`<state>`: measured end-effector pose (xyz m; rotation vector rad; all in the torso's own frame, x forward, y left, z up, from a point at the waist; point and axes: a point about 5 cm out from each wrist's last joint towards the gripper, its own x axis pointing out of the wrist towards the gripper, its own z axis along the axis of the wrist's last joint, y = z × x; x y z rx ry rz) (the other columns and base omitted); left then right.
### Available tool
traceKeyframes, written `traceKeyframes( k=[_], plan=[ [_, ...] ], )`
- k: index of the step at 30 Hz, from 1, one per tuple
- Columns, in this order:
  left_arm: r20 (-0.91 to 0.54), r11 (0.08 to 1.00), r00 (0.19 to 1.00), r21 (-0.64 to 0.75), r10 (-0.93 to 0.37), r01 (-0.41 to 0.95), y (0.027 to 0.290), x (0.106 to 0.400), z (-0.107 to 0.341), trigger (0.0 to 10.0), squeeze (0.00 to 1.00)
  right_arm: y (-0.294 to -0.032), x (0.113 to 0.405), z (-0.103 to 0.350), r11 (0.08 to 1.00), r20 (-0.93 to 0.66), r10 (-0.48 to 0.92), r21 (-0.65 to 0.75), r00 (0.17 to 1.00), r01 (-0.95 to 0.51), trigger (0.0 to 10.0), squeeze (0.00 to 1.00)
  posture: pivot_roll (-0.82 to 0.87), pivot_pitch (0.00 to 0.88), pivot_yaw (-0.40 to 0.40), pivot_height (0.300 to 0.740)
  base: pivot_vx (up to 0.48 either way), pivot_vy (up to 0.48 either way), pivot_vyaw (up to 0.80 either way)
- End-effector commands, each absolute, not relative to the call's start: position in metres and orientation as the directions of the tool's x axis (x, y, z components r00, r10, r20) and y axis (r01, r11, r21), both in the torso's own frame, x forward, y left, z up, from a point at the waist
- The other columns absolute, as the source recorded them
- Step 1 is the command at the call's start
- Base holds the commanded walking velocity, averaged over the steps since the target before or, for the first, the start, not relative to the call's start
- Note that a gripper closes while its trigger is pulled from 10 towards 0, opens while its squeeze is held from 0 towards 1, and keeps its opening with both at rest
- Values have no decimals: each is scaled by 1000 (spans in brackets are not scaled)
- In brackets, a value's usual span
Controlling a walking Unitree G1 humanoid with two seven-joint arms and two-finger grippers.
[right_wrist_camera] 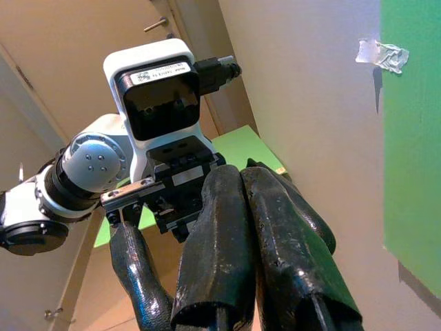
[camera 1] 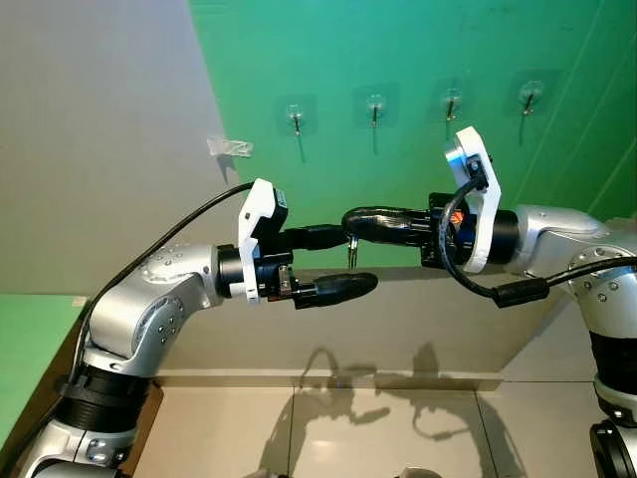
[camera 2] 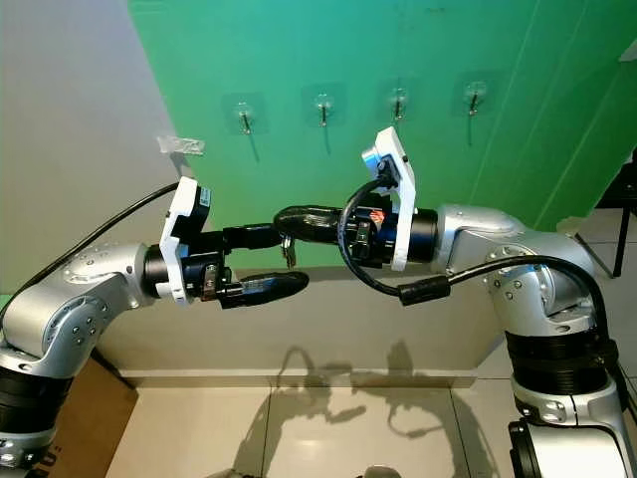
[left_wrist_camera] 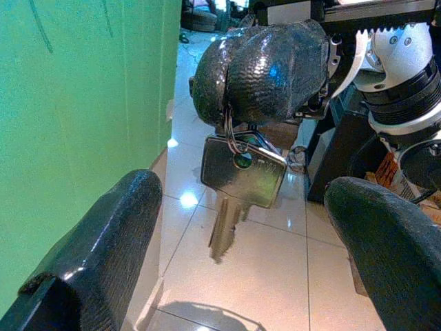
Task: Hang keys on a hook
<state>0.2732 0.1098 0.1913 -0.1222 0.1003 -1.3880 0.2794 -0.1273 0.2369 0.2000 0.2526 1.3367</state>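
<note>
Green wall (camera 1: 398, 50), four hooks (camera 1: 375, 108), one key (left_wrist_camera: 238, 186)

An indoor room set up as a test space rather than a lived-in home: a green sheet (camera 1: 418, 60) covers the wall, and a row of four clear stick-on hooks (camera 1: 375, 106) is fixed to it. Just beside the sheet's edge a scrap of clear tape (camera 1: 230, 147) clings to the plain beige wall (camera 1: 100, 129). Below the sheet lies a glossy pale tile floor (camera 1: 378, 428). A beige door with a lever handle (right_wrist_camera: 156, 25) stands well apart from the sheet.
</note>
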Motion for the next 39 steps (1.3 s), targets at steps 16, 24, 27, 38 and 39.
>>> traceKeyframes(
  k=[16, 24, 27, 38, 39],
  plan=[
    [-37, 203, 200, -104, -979, 974, 109, 278, 194, 0, 0, -121, 276, 242, 197, -53, 980, 265, 190, -944, 0, 0, -257, 13, 111, 740, 0, 0, 0],
    [-12, 193, 193, -112, -981, 975, 110, 279, 194, 0, 0, -118, 274, 239, 187, -46, 982, 272, 181, -944, 0, 0, -257, 15, 111, 740, 0, 0, 0],
    [3, 196, 197, -115, -980, 974, 110, 280, 196, 0, 0, -118, 274, 240, 188, -42, 982, 272, 183, -944, 0, 0, -259, 18, 112, 740, 0, 0, 0],
    [24, 201, 207, -137, -978, 970, 112, 282, 197, 0, 0, -118, 273, 241, 185, -35, 983, 273, 183, -944, 0, 0, -259, 22, 111, 740, 0, 0, 0],
    [24, 201, 207, -137, -978, 970, 112, 282, 197, 0, 0, -118, 273, 241, 185, -35, 983, 273, 183, -944, 0, 0, -259, 22, 111, 740, 0, 0, 0]
  ],
)
